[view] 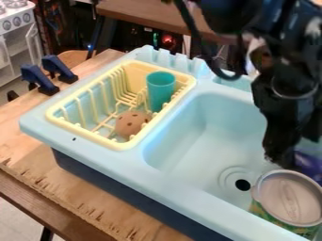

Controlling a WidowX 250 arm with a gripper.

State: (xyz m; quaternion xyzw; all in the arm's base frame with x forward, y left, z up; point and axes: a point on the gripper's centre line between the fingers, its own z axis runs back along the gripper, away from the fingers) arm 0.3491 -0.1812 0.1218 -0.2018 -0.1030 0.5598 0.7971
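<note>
Bright, diffuse light | soft shading in basin (189,134) | glints on arm (277,61) | red glow (168,39)

A light blue toy sink (125,162) with a dark blue base (125,190) stands on a wooden tabletop (31,155). Its round drain (243,185) is a dark hole in the floor of the basin. A pale yellow dish rack (88,135) sits on the sink's left side, as viewed, and holds a teal cup (161,89) — upright, near the far right corner — and a brown ball (129,124) with dark spots, lower and just beside it. Two dark blue clamps (39,80) stand side by side on the tabletop, left of the sink. Behind, at the upper left, is a white toy stove (14,21) with knobs; a red light (167,40) glows under a brown board (144,14).
</note>
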